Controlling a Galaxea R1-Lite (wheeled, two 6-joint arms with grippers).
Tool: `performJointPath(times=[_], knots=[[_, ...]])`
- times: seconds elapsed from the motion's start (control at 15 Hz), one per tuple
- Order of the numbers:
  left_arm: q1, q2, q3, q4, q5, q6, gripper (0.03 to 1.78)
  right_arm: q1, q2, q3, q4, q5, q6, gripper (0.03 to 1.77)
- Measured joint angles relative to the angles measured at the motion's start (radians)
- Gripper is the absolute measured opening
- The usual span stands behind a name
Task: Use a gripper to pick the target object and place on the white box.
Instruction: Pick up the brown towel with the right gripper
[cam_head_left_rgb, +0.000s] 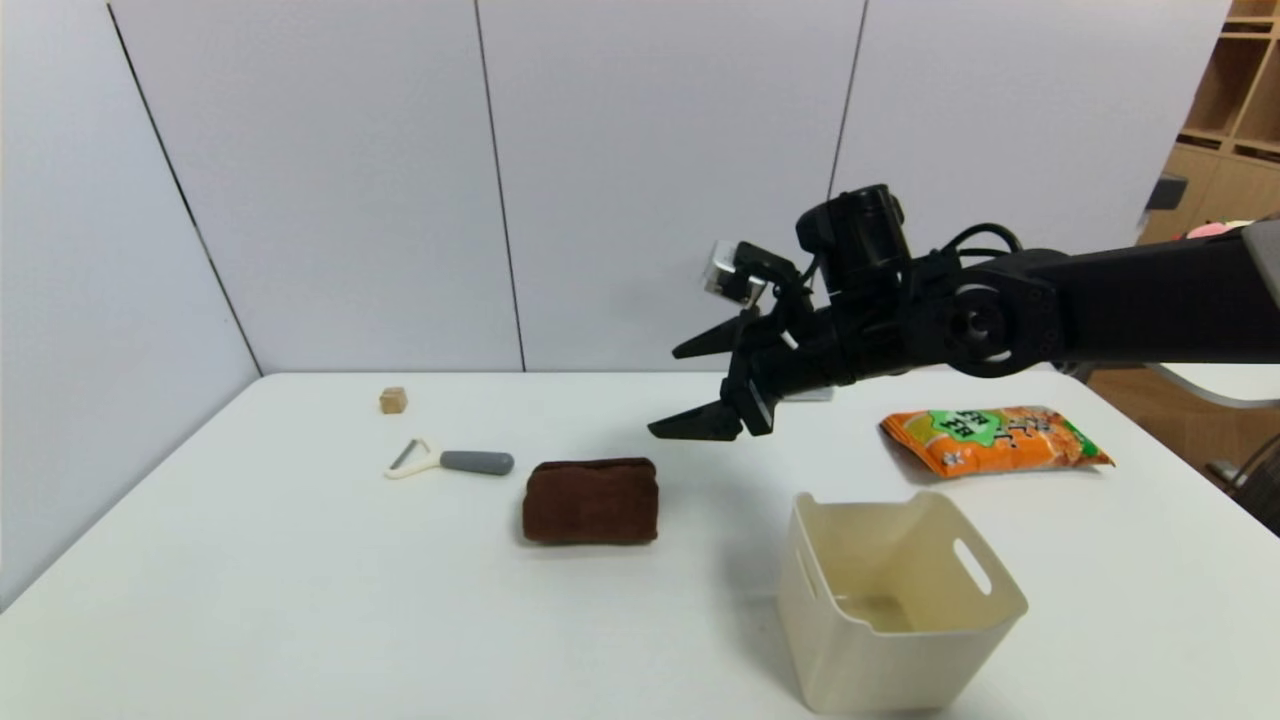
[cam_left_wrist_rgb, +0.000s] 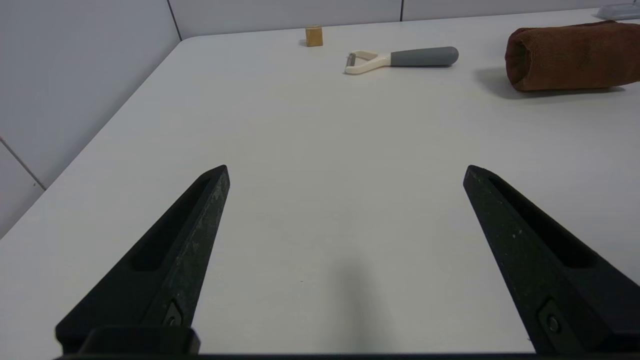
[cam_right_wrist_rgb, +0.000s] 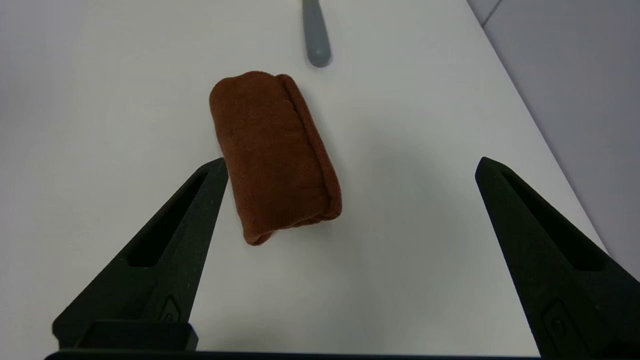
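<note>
Your right hand (cam_head_left_rgb: 688, 390) hangs in the air above the counter (cam_head_left_rgb: 300, 600), fingers spread fully apart and holding nothing. It points toward the robot's left and tilts downward, aimed at the brown towel (cam_head_left_rgb: 590, 501). In the right wrist view, the towel (cam_right_wrist_rgb: 274, 155) lies on the counter ahead of the two open fingertips (cam_right_wrist_rgb: 212, 172), clear of both and nearer one finger than the other. The hand is not touching it.

The towel is a folded bundle lying flat near the middle of the counter. Just beyond it, on the robot's left, lies a grey-handled peeler (cam_head_left_rgb: 452, 461), and farther back a small wooden block (cam_head_left_rgb: 393, 400). The white box (cam_head_left_rgb: 895, 600) stands upright on the near right part of the counter, well apart from the towel, with nothing visible inside. An orange snack bag (cam_head_left_rgb: 995, 438) lies behind the box.

Your left hand (cam_left_wrist_rgb: 345, 172) sits low over the near left of the counter, fingers wide apart and holding nothing.
</note>
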Motion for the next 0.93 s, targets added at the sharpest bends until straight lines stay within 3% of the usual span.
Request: performJointPath(times=[0.6,0.93], knots=[[0.0,0.0,0.0,0.0,0.0,0.0,1.69,0.072,0.115,-0.074,-0.003,0.02,-0.048,1.71],[0.0,0.0,0.0,0.0,0.0,0.0,1.69,0.097,0.175,-0.078,0.0,0.02,-0.116,1.71]])
